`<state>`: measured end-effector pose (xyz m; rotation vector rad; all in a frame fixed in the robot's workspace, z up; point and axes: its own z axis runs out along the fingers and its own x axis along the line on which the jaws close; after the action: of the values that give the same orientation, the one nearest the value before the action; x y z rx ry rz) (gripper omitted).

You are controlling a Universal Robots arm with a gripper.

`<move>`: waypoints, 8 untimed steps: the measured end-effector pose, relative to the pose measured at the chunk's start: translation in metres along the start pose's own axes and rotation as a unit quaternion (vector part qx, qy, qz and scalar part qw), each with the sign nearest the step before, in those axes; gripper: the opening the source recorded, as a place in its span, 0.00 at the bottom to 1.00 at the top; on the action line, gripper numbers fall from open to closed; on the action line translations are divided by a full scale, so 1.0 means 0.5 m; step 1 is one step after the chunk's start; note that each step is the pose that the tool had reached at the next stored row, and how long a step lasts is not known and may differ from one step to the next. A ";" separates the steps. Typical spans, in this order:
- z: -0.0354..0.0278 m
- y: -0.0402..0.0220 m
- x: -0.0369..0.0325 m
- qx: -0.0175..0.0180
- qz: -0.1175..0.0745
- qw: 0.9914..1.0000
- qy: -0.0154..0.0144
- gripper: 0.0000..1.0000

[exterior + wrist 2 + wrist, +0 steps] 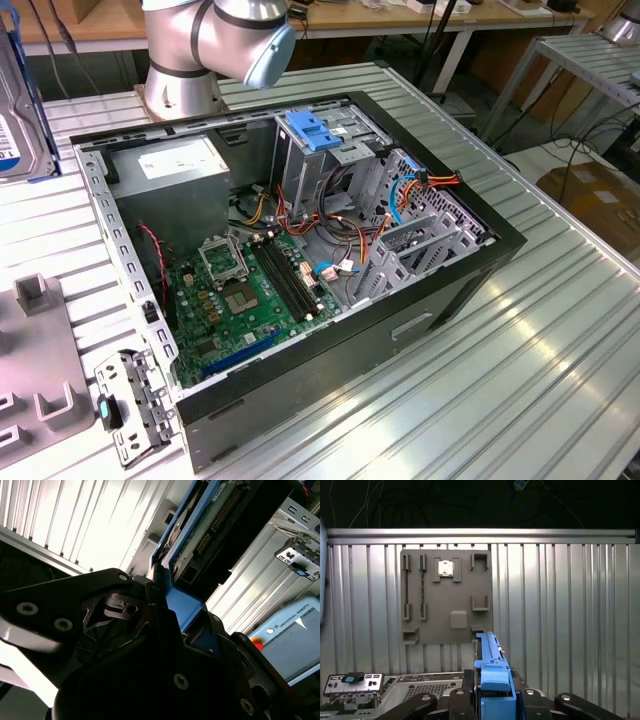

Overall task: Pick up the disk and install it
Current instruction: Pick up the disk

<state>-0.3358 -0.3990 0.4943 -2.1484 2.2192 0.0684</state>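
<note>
The disk [10, 110] hangs at the far edge of the exterior view's left, above the slatted table, showing a white label with a blue band. In both wrist views my gripper [492, 692] is shut on it. Its blue side rail [492, 667] stands upright between the black fingers [427, 700]. In the second wrist view the disk [200, 525] juts out past the gripper [175, 610] with its connector edge showing. The open computer case [400, 330] lies on its side to the exterior view's right of the disk.
Inside the case are a grey power-supply box [175, 165], a green motherboard [250, 290] and a drive cage topped by a light-blue bracket [315, 130]. A grey fixture plate [447, 597] and a metal bracket [130, 405] lie beside the case. The arm's base [205, 50] stands behind.
</note>
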 end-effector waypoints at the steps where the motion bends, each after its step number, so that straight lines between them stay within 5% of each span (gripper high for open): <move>1: 0.000 -0.002 0.000 0.000 0.000 1.000 0.000 0.37; 8: 0.000 -0.015 0.003 0.000 0.000 1.000 0.000 0.37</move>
<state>-0.3285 -0.4008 0.4943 -2.1486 2.2194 0.0695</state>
